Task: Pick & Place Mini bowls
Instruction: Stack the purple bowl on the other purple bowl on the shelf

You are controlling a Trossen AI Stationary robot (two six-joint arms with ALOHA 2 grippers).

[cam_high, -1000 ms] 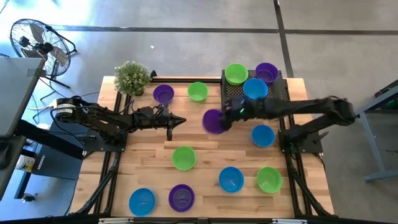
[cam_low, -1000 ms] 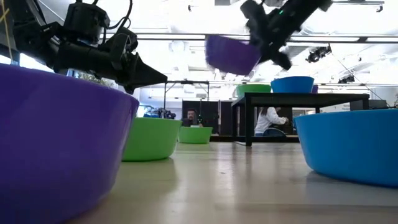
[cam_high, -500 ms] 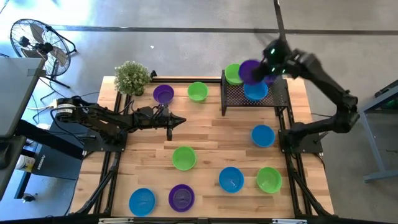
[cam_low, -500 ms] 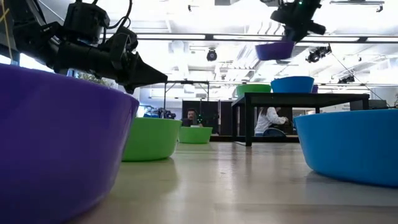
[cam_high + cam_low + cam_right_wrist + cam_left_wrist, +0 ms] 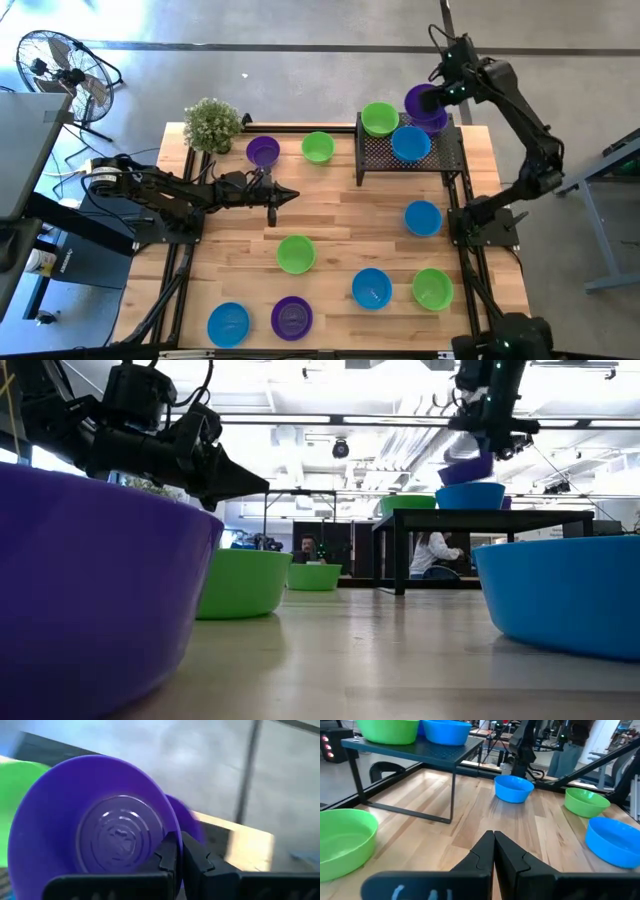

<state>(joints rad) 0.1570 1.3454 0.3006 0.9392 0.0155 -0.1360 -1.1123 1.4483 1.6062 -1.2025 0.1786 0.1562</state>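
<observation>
From above, the black mesh rack at the table's far right carries a green bowl, a blue bowl and a purple bowl, with other mini bowls scattered over the wooden table and a potted plant at the far left corner; the right gripper hangs over the rack's far corner with a purple mini bowl clamped by its rim, above the racked purple one, while the left gripper waits mid-table, fingers pressed together. In the low view the held bowl hangs tilted just above the racked blue one. The right wrist view shows the fingers pinched on the rim, the bowl's inside facing the camera, and the left wrist view shows that arm's fingers closed on nothing.
</observation>
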